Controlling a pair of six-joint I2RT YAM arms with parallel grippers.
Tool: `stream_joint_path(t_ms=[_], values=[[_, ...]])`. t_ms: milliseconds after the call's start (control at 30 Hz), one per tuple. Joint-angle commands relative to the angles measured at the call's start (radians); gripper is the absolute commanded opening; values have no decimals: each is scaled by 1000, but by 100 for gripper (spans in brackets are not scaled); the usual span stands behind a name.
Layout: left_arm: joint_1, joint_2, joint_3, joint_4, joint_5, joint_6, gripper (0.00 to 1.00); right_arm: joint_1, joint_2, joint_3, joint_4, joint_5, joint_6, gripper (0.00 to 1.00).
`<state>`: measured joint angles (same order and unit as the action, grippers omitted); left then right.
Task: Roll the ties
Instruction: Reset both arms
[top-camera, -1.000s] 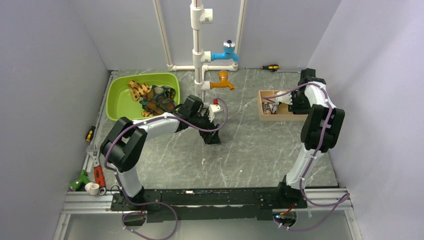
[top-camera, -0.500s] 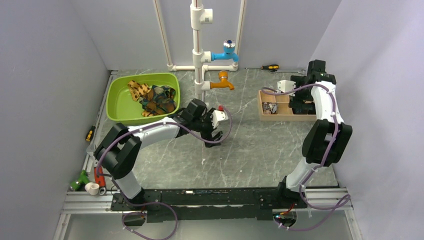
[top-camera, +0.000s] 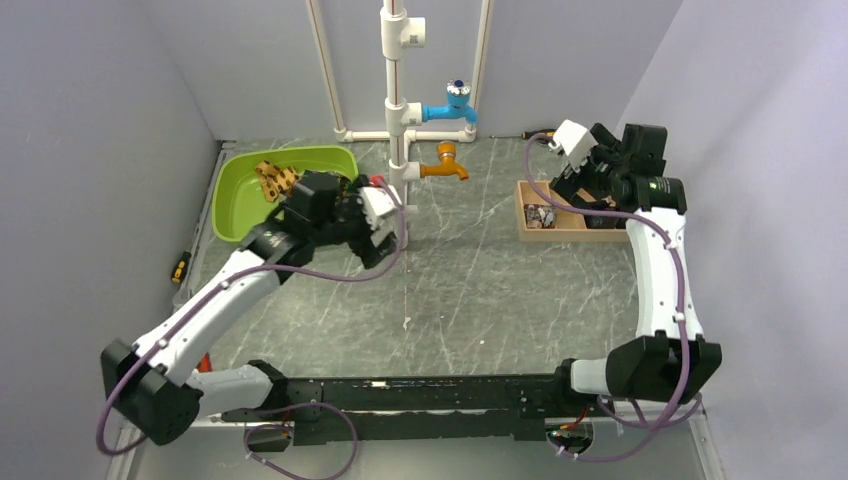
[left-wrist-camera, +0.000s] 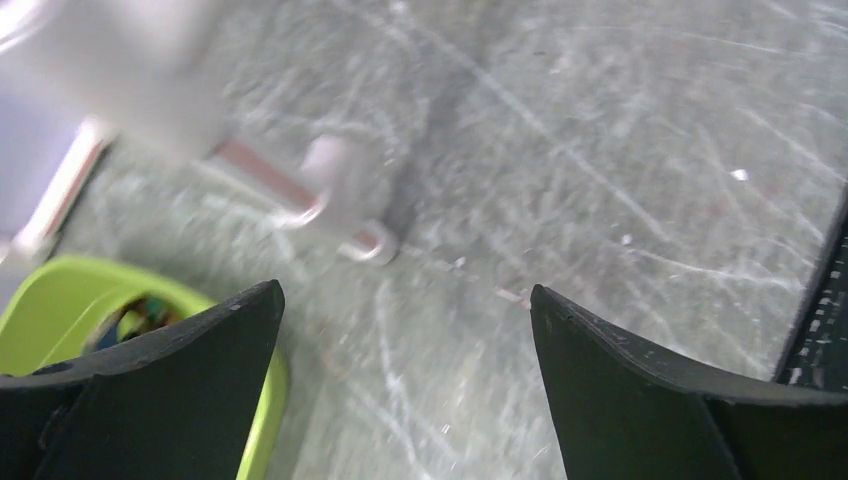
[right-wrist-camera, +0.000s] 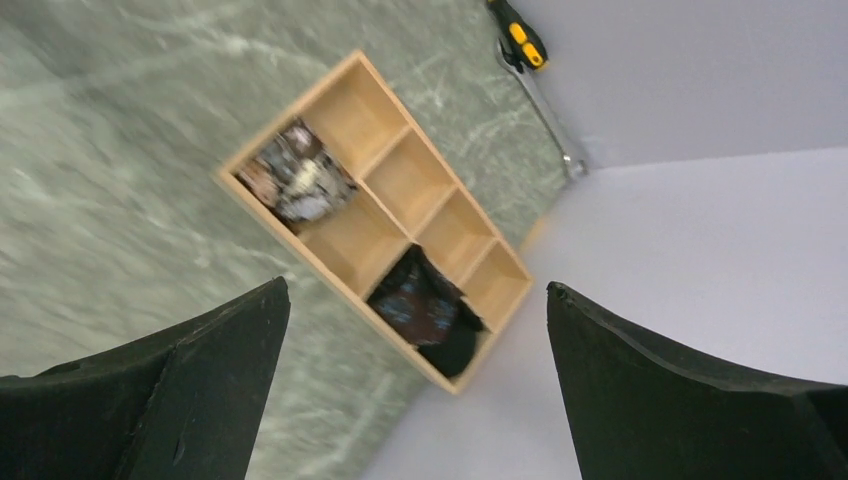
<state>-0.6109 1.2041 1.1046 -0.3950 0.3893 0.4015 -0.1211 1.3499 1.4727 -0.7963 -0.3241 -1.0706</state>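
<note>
Left gripper: fingers spread wide, nothing between them, touching nothing. Hangs over bare table, just right of the green tub. Loose ties lie piled in the tub at far left, tan-orange spotted one on top, darker teal ones mostly hidden under the arm. Blurred foot of the white pipe stand sits beyond the fingers in the left wrist view.

Right gripper: fingers also wide apart, empty, no contact. It hangs above the wooden divider box at far right. A rolled speckled tie sits in one cell at the box's left end. A dark rolled tie with teal marks is in a cell nearer the right end, its edge lapping over the rim. Other cells show bare wood. A yellow-black screwdriver lies by the far wall.

Versus a second ago:
- The left gripper was down at the table mid-scene; now it is up and further left and far, by the tub's right rim, with the arm stretched out.
- The right gripper was low in the box; now it is lifted clear above it, and the arm stands taller.
- Tub, box and speckled tie have not shifted.
</note>
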Motion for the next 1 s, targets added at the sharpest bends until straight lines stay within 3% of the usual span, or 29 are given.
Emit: stream_joint_path(t_ms=[0,133,233,433,600,967], values=[[146,-100,40,-211,-78,-31,99,-3,-67,-48,80,-123,408,100],[302,-175,27,-267,-145,-26,100,-2,-96,-84,32,-146,558,100],[436,-162,40,-348,-201,-57,99,-1,-107,-154,41,-61,684,100],[669,-102,-40,-388,-215,-164,99,-5,-201,-382,98,41,710,100],[694,-69,-117,-407,-254,-220,99,-7,-278,-516,83,92,701,100],[693,-269,-260,-385,-285,-217,99,-9,-335,-554,47,168,741,100]])
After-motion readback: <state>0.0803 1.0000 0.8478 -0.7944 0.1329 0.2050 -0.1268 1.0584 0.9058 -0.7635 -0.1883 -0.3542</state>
